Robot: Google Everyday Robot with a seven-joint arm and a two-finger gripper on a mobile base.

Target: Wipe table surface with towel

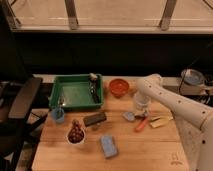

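While over table [150,152], gripper [139,112] beside towel [129,116]

We see a wooden table [145,150] carrying a green tray [76,78], orange bowl [119,88], blue cup [58,115], dark block [95,119] and blue towel [108,146]; the gripper [140,108] hangs above its right half.

test lab | table [145,147], green bin [75,78], office chair [22,97] | end effector [139,111] over table R
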